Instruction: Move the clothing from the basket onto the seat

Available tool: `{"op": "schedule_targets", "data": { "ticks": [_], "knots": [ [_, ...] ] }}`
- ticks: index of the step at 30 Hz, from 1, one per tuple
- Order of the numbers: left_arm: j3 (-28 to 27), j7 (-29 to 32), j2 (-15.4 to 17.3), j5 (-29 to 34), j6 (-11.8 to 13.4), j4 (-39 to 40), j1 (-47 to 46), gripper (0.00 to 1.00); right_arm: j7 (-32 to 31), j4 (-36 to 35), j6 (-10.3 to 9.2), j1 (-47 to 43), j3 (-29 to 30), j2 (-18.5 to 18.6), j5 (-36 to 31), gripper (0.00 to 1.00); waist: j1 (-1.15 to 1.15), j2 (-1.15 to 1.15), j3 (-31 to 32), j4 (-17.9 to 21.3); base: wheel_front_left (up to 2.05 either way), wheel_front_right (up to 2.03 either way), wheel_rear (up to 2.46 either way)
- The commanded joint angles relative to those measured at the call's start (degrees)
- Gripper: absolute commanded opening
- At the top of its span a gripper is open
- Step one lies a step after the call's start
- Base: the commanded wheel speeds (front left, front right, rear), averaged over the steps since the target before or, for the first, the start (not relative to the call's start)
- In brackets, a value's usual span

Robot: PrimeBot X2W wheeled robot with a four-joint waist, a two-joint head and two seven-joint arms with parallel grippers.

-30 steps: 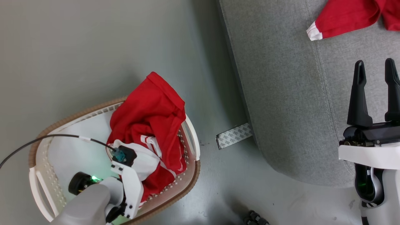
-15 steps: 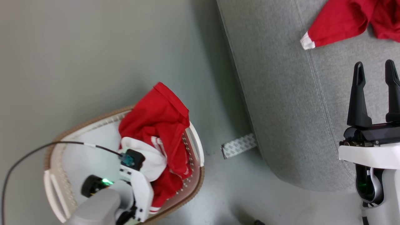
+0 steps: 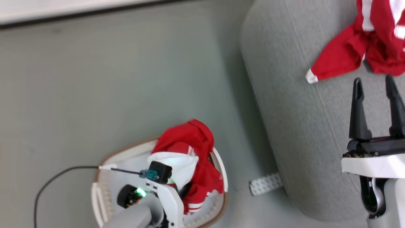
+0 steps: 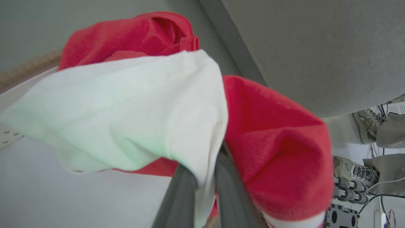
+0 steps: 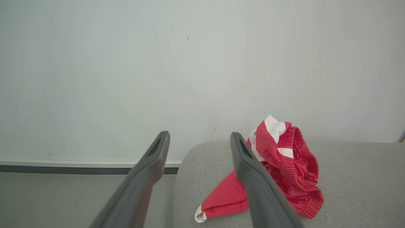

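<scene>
My left gripper (image 4: 204, 177) is clamped on a bunched fold of the clothing (image 4: 126, 104). White and red fabric spills over both tips, heaped in the basket (image 3: 221, 171) under them. It looks soft, light and limp, so I judge a deep pinch on thick folds holds best. My right gripper (image 3: 373, 80) stands wide apart and empty above the seat (image 3: 284, 110), a red garment (image 3: 338, 60) just beyond its tips.

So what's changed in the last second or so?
The left pincer has risen, still shut on the clothing in the basket, gathering its white part upward. The whole picture shifted too: the view swung, not the things. Unchanged: the right pincer open over the seat, one red garment lying there.
</scene>
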State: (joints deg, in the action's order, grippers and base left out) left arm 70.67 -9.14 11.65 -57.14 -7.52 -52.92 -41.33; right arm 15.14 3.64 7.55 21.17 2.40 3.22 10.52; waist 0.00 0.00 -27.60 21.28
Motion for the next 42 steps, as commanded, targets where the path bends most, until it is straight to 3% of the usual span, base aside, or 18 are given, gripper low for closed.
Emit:
{"op": "schedule_targets", "data": {
  "ticks": [1, 13, 21, 31, 42],
  "knots": [
    [0.19, -0.87, -0.13, -0.48, 0.09, 0.3, 0.97, 0.0, 0.0, 0.42, -0.13, -0.78, 0.0, 0.54, -0.01, 1.0, 0.0, 0.0, 4.66, -3.58, 0.0, 0.0, 0.0],
    [0.25, -6.04, -1.35, -2.11, 0.08, 5.48, 0.78, 0.0, 0.0, 3.49, -0.13, -3.98, -1.0, 3.57, 1.75, 1.0, 0.0, 0.0, 15.45, -9.61, 0.0, 0.0, 0.0],
    [-8.77, -6.05, -0.24, 4.58, 0.54, 13.13, 1.46, 0.0, 0.0, 4.85, -0.13, -6.95, -2.45, 3.89, 3.01, 1.0, 0.0, 0.0, 21.72, -12.49, 0.0, 0.0, 0.0],
    [-18.63, -6.06, 3.41, 14.89, 4.4, 28.19, 2.0, 0.0, 0.0, 6.74, -0.13, -10.66, -8.11, 2.77, 5.55, 1.0, 0.0, 0.0, 25.93, -13.87, 0.0, 0.0, 0.0],
    [-22.21, -5.58, 6.78, 17.36, 9.22, 38.93, -0.93, 0.0, 0.0, 8.69, -0.13, -11.57, -14.75, 1.23, 7.12, 1.0, 0.0, 0.0, 27.18, -14.43, 0.0, 0.0, 0.0]
  ]
}}
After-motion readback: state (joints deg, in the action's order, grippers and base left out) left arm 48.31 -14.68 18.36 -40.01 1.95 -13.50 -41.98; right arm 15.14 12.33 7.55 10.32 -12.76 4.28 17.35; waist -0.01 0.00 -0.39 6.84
